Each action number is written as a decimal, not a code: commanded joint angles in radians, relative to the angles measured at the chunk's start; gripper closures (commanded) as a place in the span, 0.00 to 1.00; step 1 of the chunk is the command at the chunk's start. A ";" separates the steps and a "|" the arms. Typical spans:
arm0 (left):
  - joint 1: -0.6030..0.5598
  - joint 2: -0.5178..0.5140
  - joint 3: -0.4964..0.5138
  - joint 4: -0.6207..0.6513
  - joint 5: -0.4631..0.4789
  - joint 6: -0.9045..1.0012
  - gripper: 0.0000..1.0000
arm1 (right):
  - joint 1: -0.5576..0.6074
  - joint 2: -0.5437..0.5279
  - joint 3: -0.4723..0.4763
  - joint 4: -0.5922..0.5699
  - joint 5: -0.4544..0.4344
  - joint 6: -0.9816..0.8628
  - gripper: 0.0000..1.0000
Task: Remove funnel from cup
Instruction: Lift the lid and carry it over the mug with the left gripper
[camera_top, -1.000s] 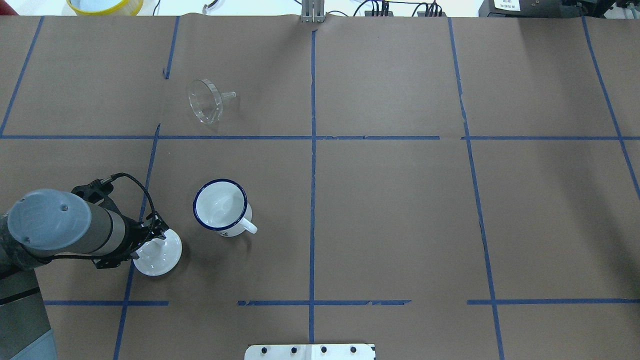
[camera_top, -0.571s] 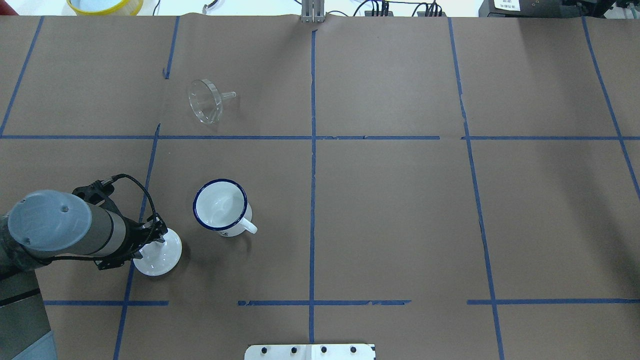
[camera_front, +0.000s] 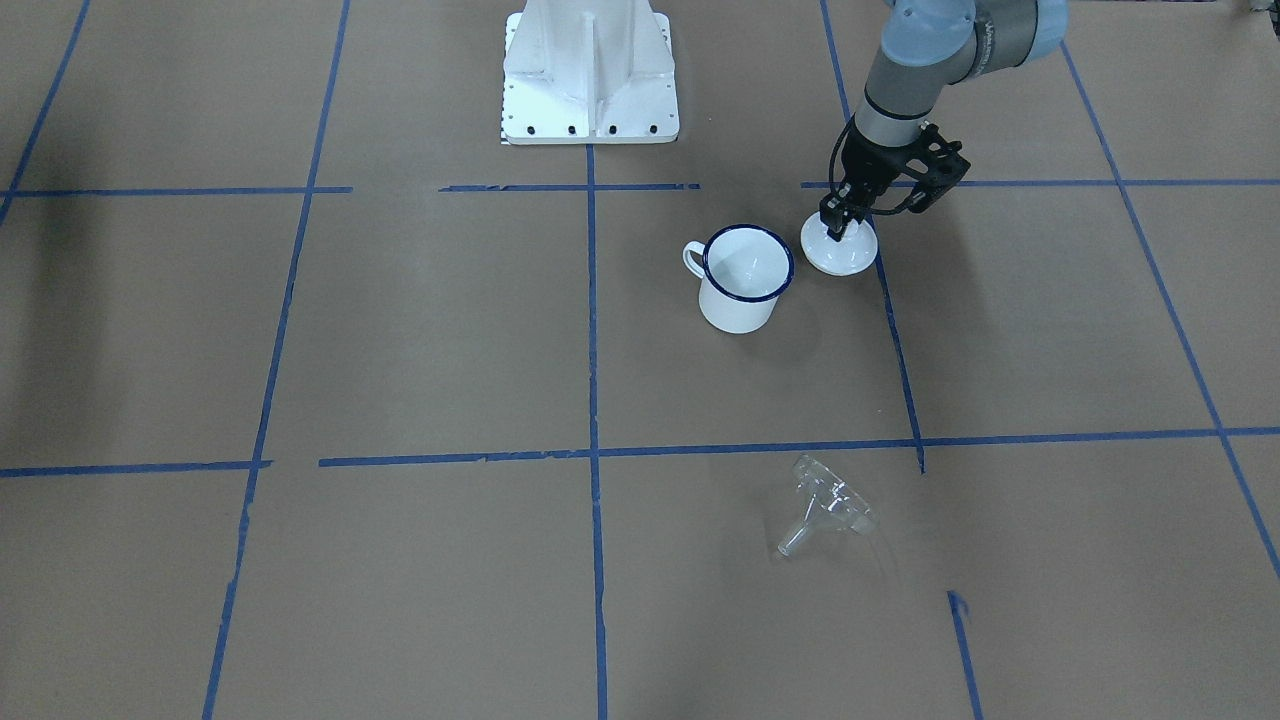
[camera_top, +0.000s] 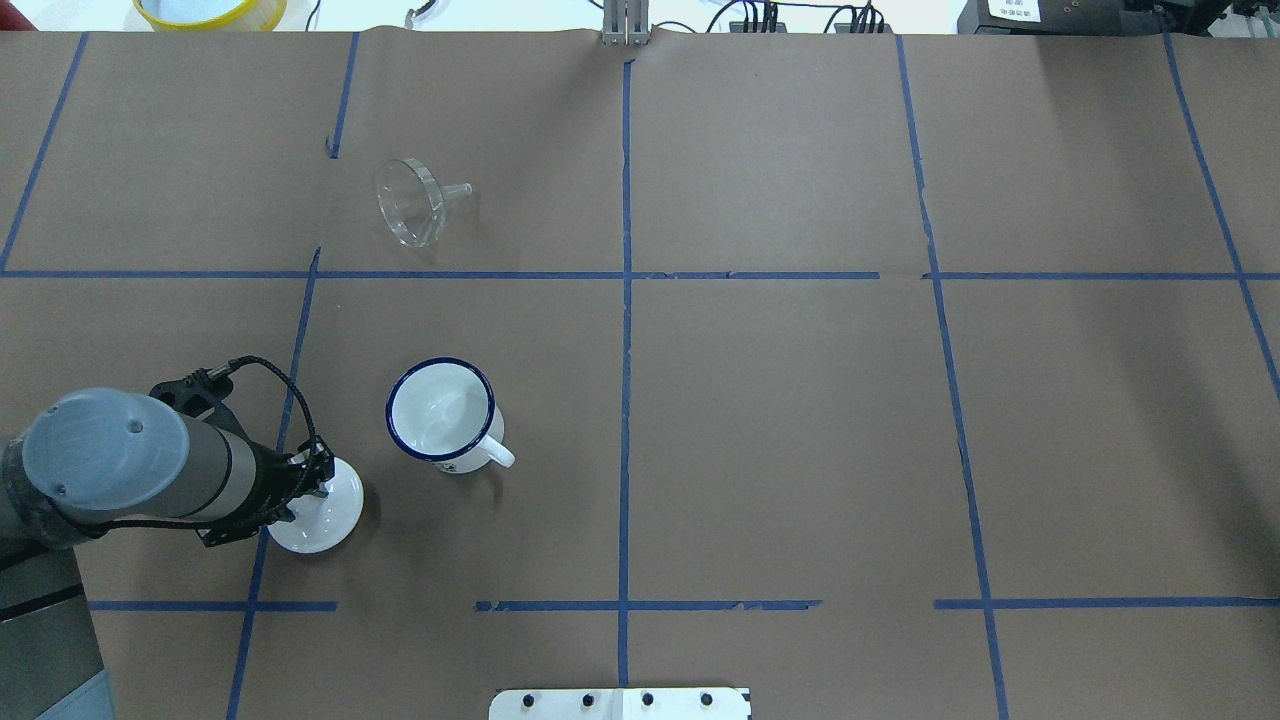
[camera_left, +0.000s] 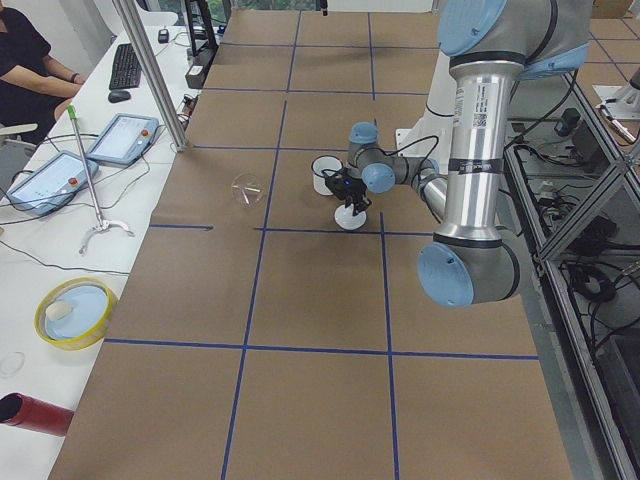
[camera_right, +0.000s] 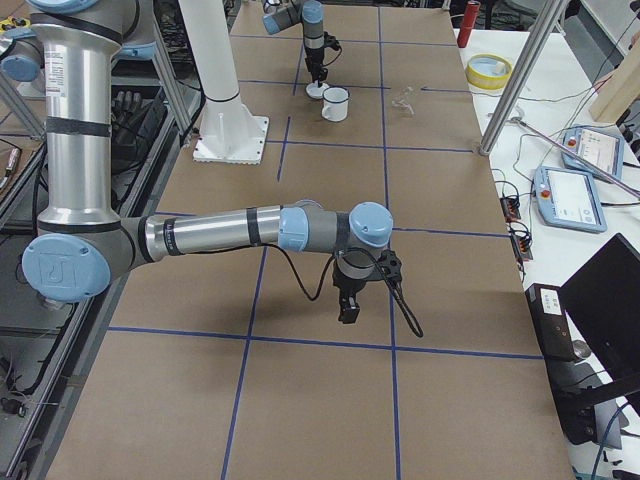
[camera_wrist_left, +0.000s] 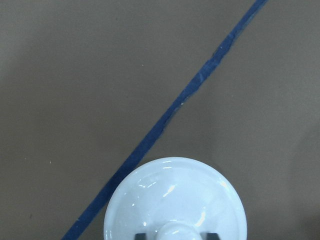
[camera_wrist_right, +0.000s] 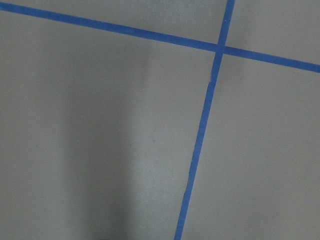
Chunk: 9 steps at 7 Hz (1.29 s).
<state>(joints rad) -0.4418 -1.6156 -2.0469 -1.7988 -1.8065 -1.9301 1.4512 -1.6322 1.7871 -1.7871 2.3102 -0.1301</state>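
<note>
- Counting the pieces gives one funnel, one cup, one white knobbed lid and two grippers.
- The left gripper hangs over the lid. Its fingers sit close on either side of the knob, but I cannot tell whether they pinch it or only stand beside it.
- The right gripper hovers over the brown paper, well off to the left gripper's right. It shows only in a side view, so I cannot tell whether it is wide or narrow.
- The funnel lies on its side on the paper, out of the cup and well ahead of the left gripper, away from the robot.
- The cup stands upright and empty just to that gripper's right, near the lid but not touching it.
- Compared with a second ago, the funnel, cup and lid lie where they lay. The left wrist has crept slightly toward the robot and now hides more of the lid.
</note>
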 joint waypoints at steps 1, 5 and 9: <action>-0.021 0.003 -0.082 0.040 0.001 0.002 1.00 | 0.000 0.000 0.000 0.000 0.000 0.001 0.00; -0.170 -0.357 -0.239 0.669 -0.057 0.132 1.00 | 0.000 0.000 0.000 0.000 0.000 0.000 0.00; -0.157 -0.500 -0.014 0.538 -0.122 0.134 1.00 | 0.000 0.000 0.000 0.000 0.000 0.001 0.00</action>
<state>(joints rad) -0.6009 -2.0959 -2.1248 -1.1956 -1.9238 -1.7999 1.4512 -1.6321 1.7871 -1.7871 2.3102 -0.1301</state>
